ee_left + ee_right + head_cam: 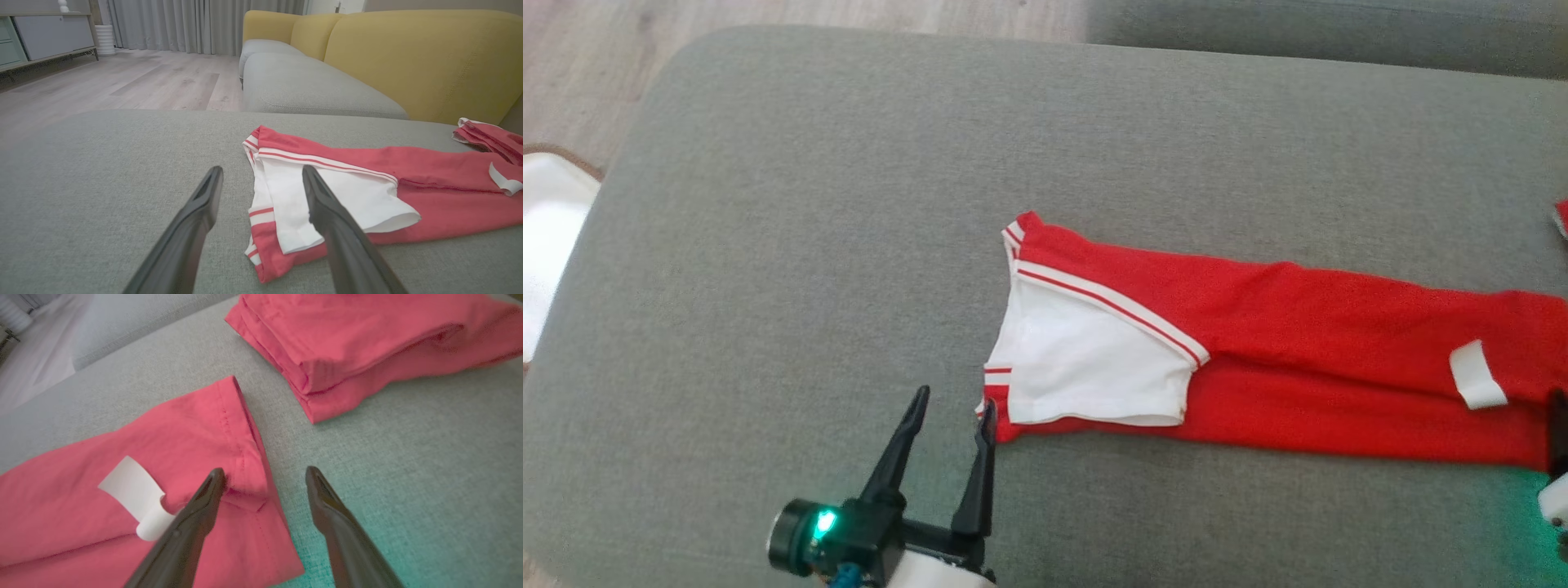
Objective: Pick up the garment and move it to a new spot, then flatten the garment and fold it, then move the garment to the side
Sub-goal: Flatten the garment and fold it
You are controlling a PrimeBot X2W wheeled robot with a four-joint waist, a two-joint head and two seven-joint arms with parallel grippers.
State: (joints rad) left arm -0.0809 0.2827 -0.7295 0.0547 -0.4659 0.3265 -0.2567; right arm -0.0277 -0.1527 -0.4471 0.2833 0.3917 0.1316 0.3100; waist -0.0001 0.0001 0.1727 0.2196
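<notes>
Garment (red, white-trimmed) lies stretched long across the grey cushion. The left hand is spread wide and empty at its sleeve end. The right hand is likewise spread and empty at the hem corner.

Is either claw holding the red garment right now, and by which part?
Nothing is held. The left claw stands open at the white-striped end of the long red cloth garment, the right claw open at its hemmed end.
</notes>
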